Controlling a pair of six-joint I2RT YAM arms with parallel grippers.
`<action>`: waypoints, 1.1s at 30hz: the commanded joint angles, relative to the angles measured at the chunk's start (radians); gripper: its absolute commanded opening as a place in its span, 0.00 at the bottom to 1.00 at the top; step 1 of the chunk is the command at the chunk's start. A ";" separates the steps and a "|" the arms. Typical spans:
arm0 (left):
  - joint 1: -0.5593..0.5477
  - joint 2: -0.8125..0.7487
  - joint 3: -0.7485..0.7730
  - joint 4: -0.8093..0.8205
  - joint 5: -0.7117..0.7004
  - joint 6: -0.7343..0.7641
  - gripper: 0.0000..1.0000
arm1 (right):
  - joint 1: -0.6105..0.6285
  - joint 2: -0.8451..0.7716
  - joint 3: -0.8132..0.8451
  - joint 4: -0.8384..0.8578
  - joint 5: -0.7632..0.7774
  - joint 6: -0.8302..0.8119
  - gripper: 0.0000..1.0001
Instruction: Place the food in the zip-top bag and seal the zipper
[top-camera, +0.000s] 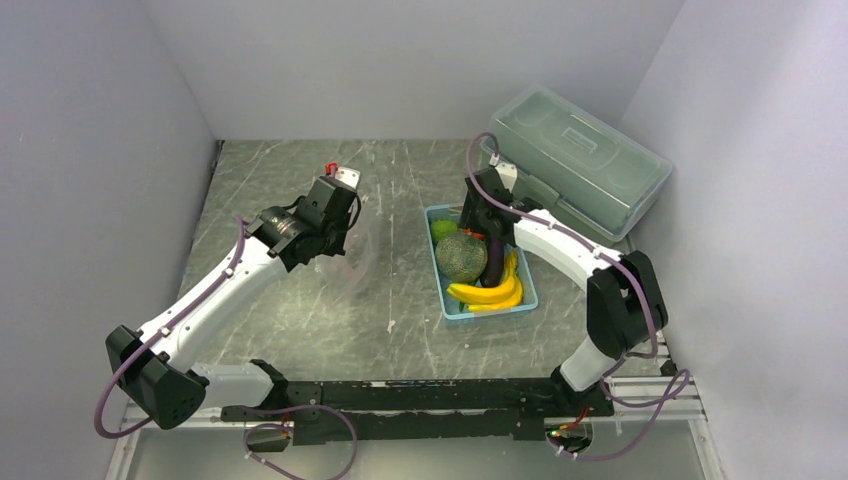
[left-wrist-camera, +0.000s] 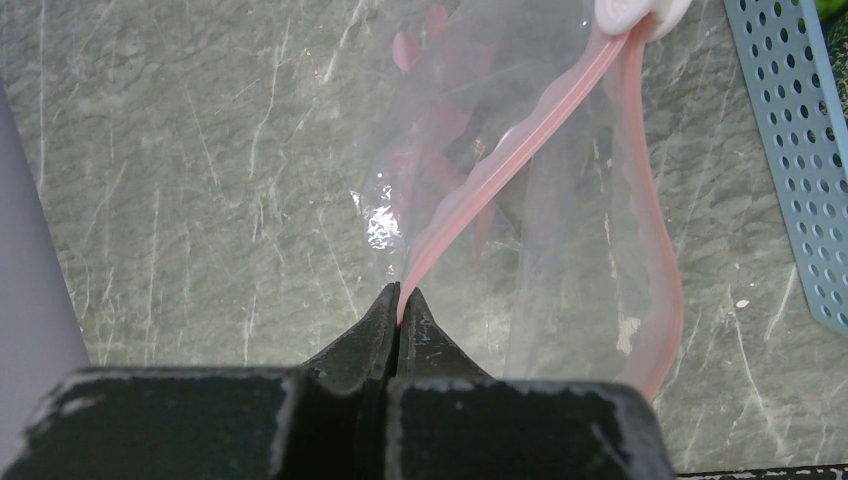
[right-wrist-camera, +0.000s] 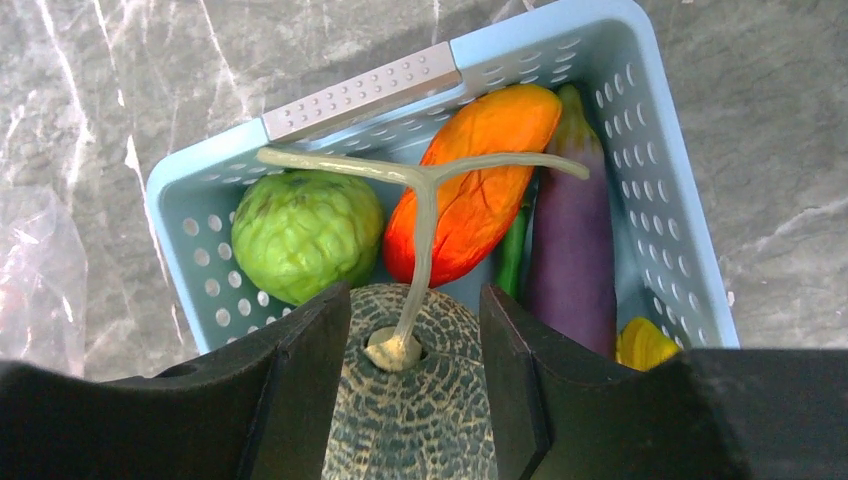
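My left gripper (left-wrist-camera: 403, 296) is shut on the pink zipper strip (left-wrist-camera: 520, 145) of the clear zip-top bag (left-wrist-camera: 470, 200), whose mouth gapes open; in the top view this gripper (top-camera: 338, 235) holds the bag (top-camera: 352, 262) left of centre. My right gripper (right-wrist-camera: 415, 300) is open, low over the blue basket (right-wrist-camera: 360, 92), its fingers either side of the netted melon (right-wrist-camera: 415, 410) and its pale stem. Also in the basket are the lime-green fruit (right-wrist-camera: 305, 232), orange-red piece (right-wrist-camera: 475, 200), purple eggplant (right-wrist-camera: 572, 235), thin green vegetable (right-wrist-camera: 512, 255) and yellow bananas (top-camera: 490, 292).
The blue basket (top-camera: 446, 300) stands right of centre on the grey marbled table. A big translucent lidded box (top-camera: 580, 160) sits at the back right, close behind my right arm. The basket's edge (left-wrist-camera: 800, 150) shows just right of the bag.
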 joint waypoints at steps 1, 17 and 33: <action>-0.004 -0.028 -0.008 0.032 0.009 0.018 0.00 | -0.019 0.032 0.054 0.046 -0.043 0.016 0.53; -0.004 -0.030 -0.009 0.032 0.002 0.019 0.00 | -0.036 0.138 0.084 0.067 -0.126 0.012 0.30; -0.004 -0.030 -0.009 0.032 -0.002 0.019 0.00 | -0.042 0.001 0.034 0.099 -0.114 -0.002 0.00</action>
